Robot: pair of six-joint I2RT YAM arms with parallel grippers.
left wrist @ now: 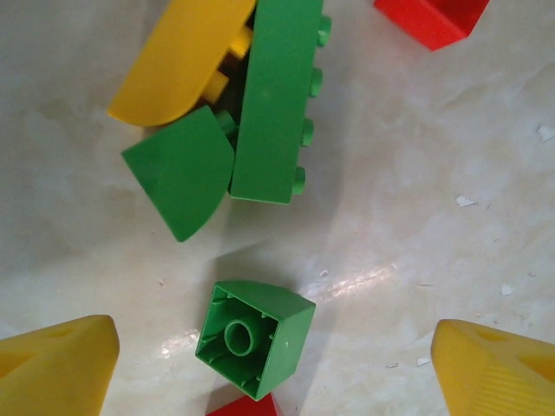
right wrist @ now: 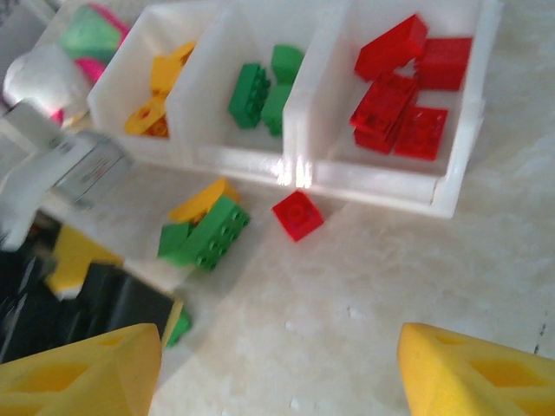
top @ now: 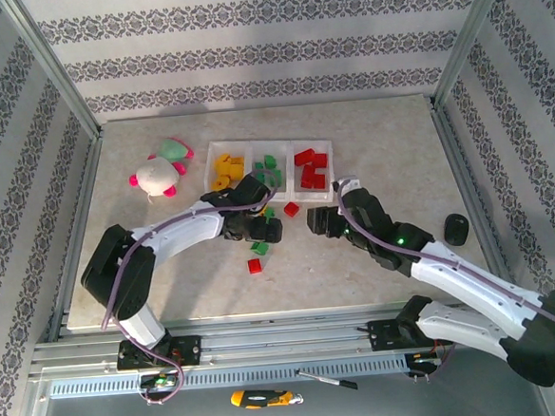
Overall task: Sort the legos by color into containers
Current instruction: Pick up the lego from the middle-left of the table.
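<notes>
The left end effector stood spread and empty astride an upturned green brick on the bench, which lay slightly skewed to the closing line. The right end effector, also apart, sat nearer the red brick before the bins.

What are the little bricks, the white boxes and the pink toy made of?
The legos look like hard, glossy plastic: crisp moulded studs, slight shine. The containers seem milky, half-clear plastic, with light glinting on the rim. The plush toy looks like soft fuzzy fabric, though it is too small to be sure.
</notes>
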